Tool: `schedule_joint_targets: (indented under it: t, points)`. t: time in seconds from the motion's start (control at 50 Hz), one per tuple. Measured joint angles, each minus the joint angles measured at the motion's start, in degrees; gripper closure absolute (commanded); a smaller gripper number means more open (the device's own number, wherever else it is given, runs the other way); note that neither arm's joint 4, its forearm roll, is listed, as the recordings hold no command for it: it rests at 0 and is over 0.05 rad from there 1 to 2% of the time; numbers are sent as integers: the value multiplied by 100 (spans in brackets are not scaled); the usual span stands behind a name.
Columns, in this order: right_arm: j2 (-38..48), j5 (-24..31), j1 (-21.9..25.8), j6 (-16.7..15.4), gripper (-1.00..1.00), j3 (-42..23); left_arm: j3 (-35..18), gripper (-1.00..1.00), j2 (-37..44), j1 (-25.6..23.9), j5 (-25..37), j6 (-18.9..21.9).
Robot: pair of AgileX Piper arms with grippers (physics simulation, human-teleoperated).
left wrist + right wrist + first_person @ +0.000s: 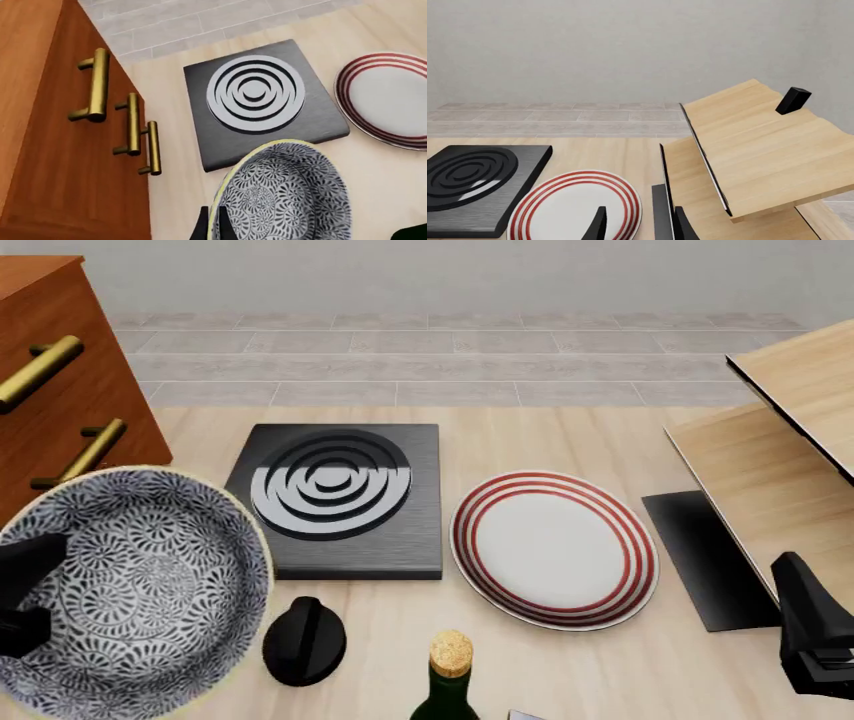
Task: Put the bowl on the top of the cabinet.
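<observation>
The left gripper (209, 227) is holding the speckled bowl (123, 590) by its pale rim: in the left wrist view the two dark fingertips are standing on either side of the rim, one outside and one inside, so the jaws are closed on the bowl. The bowl is looking lifted and tilted, with its patterned inside turned toward the front camera, and it is hanging at the left of the table, just beside the lower front of the reddish-brown cabinet (60, 390). In the left wrist view the brass bar handles (97, 85) of the cabinet are near the bowl, and the black stove plate with pale rings (340, 495) is lying beyond it.

The right gripper (637, 222) is waiting well apart, near the pale wood shelf structure (760, 145), to the right of the white plate with red rings (554, 550). Its fingers are standing apart with nothing between them, so it is open and empty.

As a judgement, the task is perhaps at the middle: the grasp and the lift seem done, but the bowl is not yet on the cabinet. The top of the cabinet is showing only as a corner at the upper left of the front view, higher than the bowl. What is remaining is raising the bowl more, carrying it over that top, levelling it, lowering it and releasing it. A black knob-like object (304, 640) and a corked bottle (450, 680) are standing on the table near the bowl
</observation>
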Motion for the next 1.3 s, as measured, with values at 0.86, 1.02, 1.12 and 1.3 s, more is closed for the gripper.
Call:
schedule_joint_targets:
  t: [0.86,1.02,1.12,1.3]
  points:
    - [0,0,0,0,-100,0,-1998,100,529,1302,-347,-1221]
    - [0,0,0,0,-100,0,-2163,100,663,1672,-512,-1598]
    - [0,0,0,0,-100,0,-2242,100,716,1881,-629,-1940]
    - [0,0,0,0,-100,0,-2336,100,834,2198,-825,-2407]
